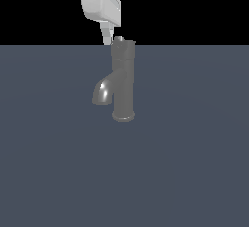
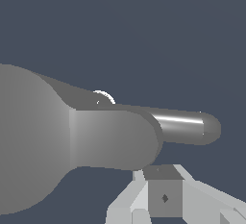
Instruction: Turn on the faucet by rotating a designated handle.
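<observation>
Beside the handle (image 1: 122, 41), fingers (image 1: 106, 35) empty.

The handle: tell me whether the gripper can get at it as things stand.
Probably yes. The gripper hangs right beside the handle atop the faucet, and nothing stands between them.

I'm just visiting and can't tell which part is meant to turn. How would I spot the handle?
Find the dark grey faucet standing alone on the flat blue-grey surface. Follow its upright column to the very top: the handle is the flat cap there, just below the robot's pale fingers. The curved, shiny spout sits lower on the side, pointing down.
</observation>
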Tool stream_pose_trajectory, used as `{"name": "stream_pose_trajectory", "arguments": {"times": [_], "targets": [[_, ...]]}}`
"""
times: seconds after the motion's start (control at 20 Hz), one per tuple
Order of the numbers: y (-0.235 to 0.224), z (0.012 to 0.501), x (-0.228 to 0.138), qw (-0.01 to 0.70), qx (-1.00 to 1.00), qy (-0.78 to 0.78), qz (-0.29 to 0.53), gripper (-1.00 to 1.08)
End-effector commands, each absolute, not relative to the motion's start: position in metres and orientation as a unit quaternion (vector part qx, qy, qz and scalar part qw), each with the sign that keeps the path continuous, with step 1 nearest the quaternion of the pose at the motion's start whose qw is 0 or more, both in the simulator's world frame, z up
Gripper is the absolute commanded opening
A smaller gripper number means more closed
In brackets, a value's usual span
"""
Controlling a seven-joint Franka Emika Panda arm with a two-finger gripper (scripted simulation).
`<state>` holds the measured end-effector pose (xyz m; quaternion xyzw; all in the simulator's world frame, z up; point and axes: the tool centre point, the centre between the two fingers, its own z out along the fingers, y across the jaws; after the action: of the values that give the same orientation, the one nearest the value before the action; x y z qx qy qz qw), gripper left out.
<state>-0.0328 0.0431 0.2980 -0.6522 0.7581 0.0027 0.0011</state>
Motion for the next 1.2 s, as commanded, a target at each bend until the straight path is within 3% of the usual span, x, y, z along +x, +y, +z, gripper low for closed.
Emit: {"name": "stream_pose_trajectory", "arguments": {"times": [0.0,0.5,0.55,0.6,1.15], "targets": [[0.007,0.298,-0.027,0.001,-0.635,0.772,0.000,-1.00],[-0.053,0.298,-0.016,0.000,-0.623,0.782,0.000,-1.00],[-0.053,0.298,-0.016,0.000,-0.623,0.782,0.000,-1.00],[0.005,0.298,-0.018,0.002,-0.658,0.753,0.009,-1.00],[-0.029,0.298,0.008,0.001,-0.644,0.765,0.005,-1.00]]}}
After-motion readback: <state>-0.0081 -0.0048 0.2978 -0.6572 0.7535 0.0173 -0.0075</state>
